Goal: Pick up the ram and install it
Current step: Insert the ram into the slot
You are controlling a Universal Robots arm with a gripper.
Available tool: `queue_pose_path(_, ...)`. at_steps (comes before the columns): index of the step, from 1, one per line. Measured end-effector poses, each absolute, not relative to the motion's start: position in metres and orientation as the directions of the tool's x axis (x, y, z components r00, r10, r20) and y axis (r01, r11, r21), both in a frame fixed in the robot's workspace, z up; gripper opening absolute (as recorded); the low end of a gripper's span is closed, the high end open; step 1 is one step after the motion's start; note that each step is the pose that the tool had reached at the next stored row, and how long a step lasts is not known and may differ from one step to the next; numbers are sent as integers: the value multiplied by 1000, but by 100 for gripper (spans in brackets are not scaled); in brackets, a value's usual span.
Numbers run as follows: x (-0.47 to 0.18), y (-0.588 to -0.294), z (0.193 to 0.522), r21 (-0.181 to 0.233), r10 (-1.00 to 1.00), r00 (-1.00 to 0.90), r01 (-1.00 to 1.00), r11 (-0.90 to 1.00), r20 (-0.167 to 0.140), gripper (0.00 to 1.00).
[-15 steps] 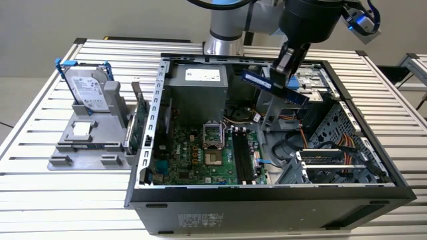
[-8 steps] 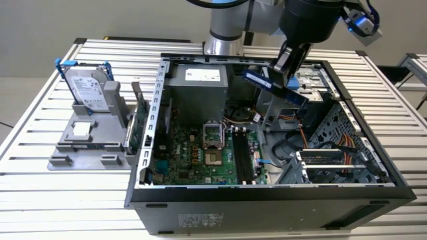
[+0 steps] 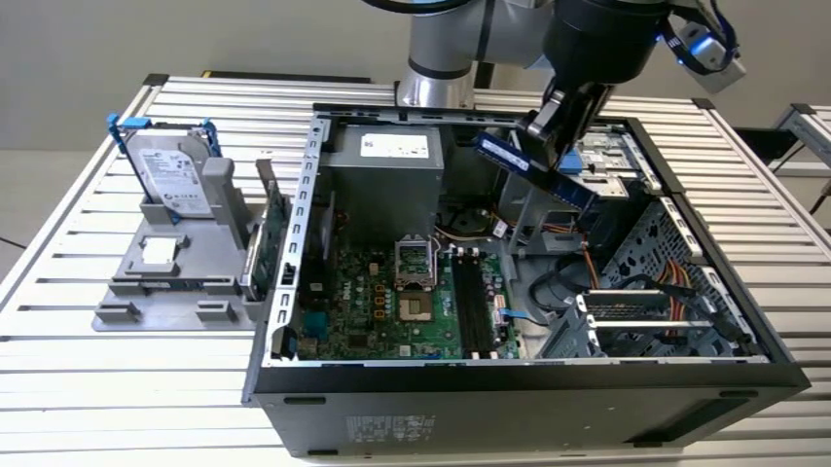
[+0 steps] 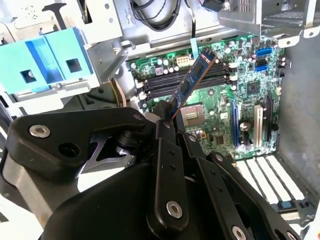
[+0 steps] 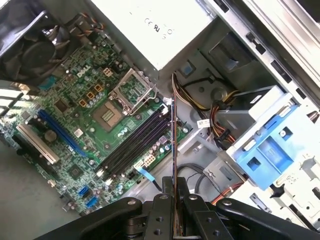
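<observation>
One step of two is done: pickup complete, install not. Ram [image 3: 535, 173] is off the counter [image 3: 78, 389] and airborne, upper right of centre in the exterior view, tilted above the open computer case [image 3: 520, 409]. Pincer [image 3: 552, 122] is pinching it near its middle, and the stick juts out free on both sides of the fingers. Both wrist views agree: fingers [image 5: 162, 205] are clamped on the two faces of the ram. It shows nearly edge-on in the first wrist view [image 5: 173, 145] and slanted in the second wrist view [image 4: 192, 80]. Memory slots [image 3: 465, 302] on the motherboard [image 3: 377, 302] lie well below the stick. All look empty and the ram touches none, so seating is not yet done. Hard drive [image 3: 175, 170] stands on its holder at the exterior view's left.
</observation>
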State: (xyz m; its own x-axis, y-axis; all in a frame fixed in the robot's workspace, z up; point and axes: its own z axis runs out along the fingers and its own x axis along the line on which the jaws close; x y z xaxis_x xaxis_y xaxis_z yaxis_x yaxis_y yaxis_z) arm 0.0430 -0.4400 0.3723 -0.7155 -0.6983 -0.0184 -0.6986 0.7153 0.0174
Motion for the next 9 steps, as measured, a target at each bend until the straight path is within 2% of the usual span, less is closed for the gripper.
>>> queue_pose_path(9, 43, -440, 372, 19, -632, -774, -633, 774, -16, 0)
